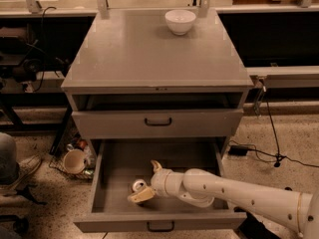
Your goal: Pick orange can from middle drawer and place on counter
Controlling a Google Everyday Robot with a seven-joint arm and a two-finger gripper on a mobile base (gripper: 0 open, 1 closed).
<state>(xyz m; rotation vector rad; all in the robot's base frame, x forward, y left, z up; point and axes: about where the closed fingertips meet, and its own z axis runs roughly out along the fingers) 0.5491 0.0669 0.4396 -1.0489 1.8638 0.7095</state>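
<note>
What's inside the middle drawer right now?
The can, only its silver lid showing, with the gripper right beside it. The arm covers part of the drawer floor, so anything under it is hidden.

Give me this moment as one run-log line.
claw: open, inside middle drawer, around orange can | orange can: on drawer floor, not lifted | counter: white bowl at back
</note>
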